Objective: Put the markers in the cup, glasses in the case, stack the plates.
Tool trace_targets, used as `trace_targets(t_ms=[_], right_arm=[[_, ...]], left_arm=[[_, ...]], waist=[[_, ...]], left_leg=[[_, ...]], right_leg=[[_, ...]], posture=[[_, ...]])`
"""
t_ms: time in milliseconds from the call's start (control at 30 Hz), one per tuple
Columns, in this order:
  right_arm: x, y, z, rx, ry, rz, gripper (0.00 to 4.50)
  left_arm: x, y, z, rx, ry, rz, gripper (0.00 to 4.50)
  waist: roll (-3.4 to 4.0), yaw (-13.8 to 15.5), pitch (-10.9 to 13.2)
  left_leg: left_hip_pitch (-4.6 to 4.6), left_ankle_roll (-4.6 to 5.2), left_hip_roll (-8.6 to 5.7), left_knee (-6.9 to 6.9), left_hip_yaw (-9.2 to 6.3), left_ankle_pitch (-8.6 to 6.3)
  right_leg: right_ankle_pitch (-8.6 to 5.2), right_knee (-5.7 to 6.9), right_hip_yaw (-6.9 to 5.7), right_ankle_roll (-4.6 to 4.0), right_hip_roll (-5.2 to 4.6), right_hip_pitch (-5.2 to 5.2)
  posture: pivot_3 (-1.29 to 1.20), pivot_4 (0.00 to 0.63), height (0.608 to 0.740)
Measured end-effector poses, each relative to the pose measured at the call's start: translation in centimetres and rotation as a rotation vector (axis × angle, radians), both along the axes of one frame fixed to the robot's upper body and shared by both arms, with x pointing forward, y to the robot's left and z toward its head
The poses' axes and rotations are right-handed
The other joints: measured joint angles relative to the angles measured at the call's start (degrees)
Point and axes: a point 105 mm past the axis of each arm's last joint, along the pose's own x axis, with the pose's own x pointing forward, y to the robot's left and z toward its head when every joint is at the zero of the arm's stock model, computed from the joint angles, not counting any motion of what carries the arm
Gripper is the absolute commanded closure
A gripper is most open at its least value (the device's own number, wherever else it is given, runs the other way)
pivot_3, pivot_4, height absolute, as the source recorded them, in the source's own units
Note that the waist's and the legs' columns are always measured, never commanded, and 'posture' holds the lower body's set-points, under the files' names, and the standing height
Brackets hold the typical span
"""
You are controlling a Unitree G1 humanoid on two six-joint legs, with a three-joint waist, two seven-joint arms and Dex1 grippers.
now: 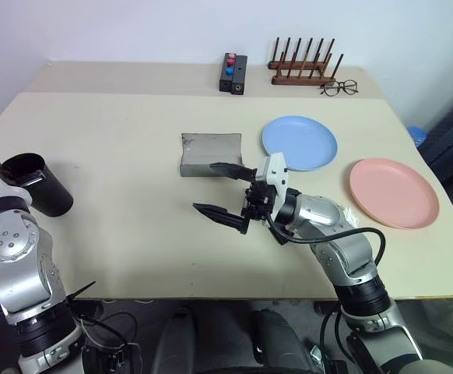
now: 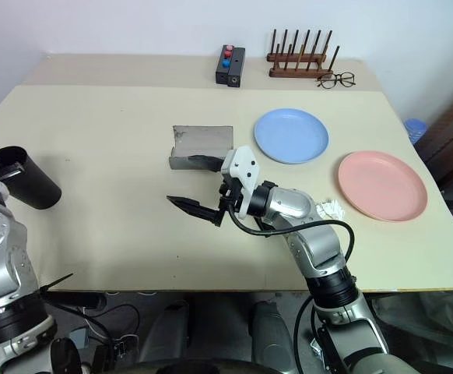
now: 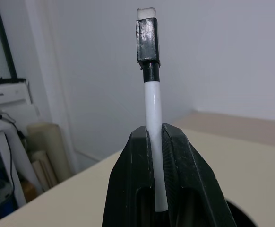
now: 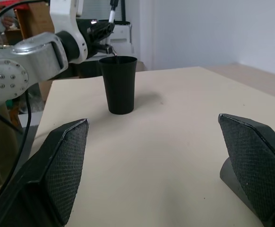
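The left gripper (image 3: 157,142) is closed on the white marker (image 3: 154,123), which is clamped between the two black fingers (image 3: 184,156). The marker's long axis is carried across the fingers' own line, and its black cap (image 3: 147,41) is pointed up. In the right wrist view the marker's tip is seen just above the rim of the cup (image 4: 120,84), tilted off upright. The cup is stood upright on the table (image 1: 117,140), mouth up, directly under the left gripper.

The right gripper (image 1: 225,192) is spread wide and nothing is held in it. It is held above the middle of the table, its fingers pointed towards the robot's left, in the cup's direction, with the cup well apart from it across bare table. The grey case (image 1: 210,153) is lain just behind the right gripper's far finger, its long axis across the table. The blue plate (image 1: 299,142) is set beyond the right wrist, near the case, and the pink plate (image 1: 393,192) to the right of the right forearm; the two plates are side by side, not stacked.

At the far edge of the table, well apart from both grippers, a small black box (image 1: 233,73) with red and blue buttons, a wooden rack (image 1: 303,64) and thin-rimmed spectacles (image 1: 339,87) are seen.
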Motion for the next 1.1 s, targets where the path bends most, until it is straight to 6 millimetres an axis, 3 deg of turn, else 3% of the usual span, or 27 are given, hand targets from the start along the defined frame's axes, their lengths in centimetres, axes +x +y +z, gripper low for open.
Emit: trace_targets(t_ms=[233, 367, 533, 833, 967, 1100], right_arm=[[0.0, 0.0, 0.1, 0.001, -0.003, -0.002, 0.00], [0.0, 0.0, 0.1, 0.002, -0.003, -0.002, 0.00], [0.0, 0.0, 0.1, 0.004, -0.002, -0.006, 0.00], [0.1, 0.0, 0.1, 0.007, 0.000, -0.014, 0.00], [0.1, 0.0, 0.1, 0.007, 0.000, -0.013, 0.00], [0.1, 0.0, 0.1, 0.007, -0.001, -0.013, 0.00]], left_arm=[[0.4, -0.1, -1.8, -0.011, 0.033, -0.008, 4.49], [0.6, -0.2, -2.0, -0.010, 0.033, -0.011, 2.87], [0.6, -0.1, -2.2, -0.009, 0.039, -0.006, 0.32], [0.8, -0.3, -2.0, -0.012, 0.024, -0.009, 0.32], [2.0, -1.7, 0.6, 0.024, -0.041, -0.085, 0.32], [4.1, -4.8, 4.1, 0.095, -0.081, -0.273, 0.32]], waist=[[0.00, -0.1, 0.0], [0.00, 0.0, 0.0], [0.00, -0.1, 0.0], [0.00, 0.0, 0.0], [0.00, 0.2, 0.0], [0.00, 0.0, 0.0]], left_leg=[[0.00, 0.00, 0.00, -0.01, 0.00, 0.00], [-0.01, 0.00, 0.00, 0.00, 0.00, 0.00], [-0.01, 0.00, 0.00, -0.01, 0.00, 0.00], [-0.01, 0.00, 0.00, -0.01, 0.00, 0.00], [-0.02, -0.01, 0.00, 0.01, 0.00, 0.00], [-0.01, 0.00, 0.00, -0.01, 0.00, 0.00]], right_leg=[[0.00, 0.00, 0.00, -0.01, 0.00, -0.02], [0.00, 0.00, 0.00, -0.01, 0.00, -0.01], [0.00, 0.00, 0.00, -0.01, 0.00, -0.02], [-0.01, 0.00, 0.00, -0.01, 0.00, -0.02], [0.00, 0.00, 0.00, -0.01, 0.00, -0.01], [0.00, 0.00, 0.00, 0.00, 0.00, -0.02]], posture=[[0.00, 0.150, 0.738], [0.00, 0.150, 0.738], [0.00, 0.150, 0.738], [0.00, 0.150, 0.738], [0.00, 0.150, 0.738], [0.00, 0.150, 0.738]])
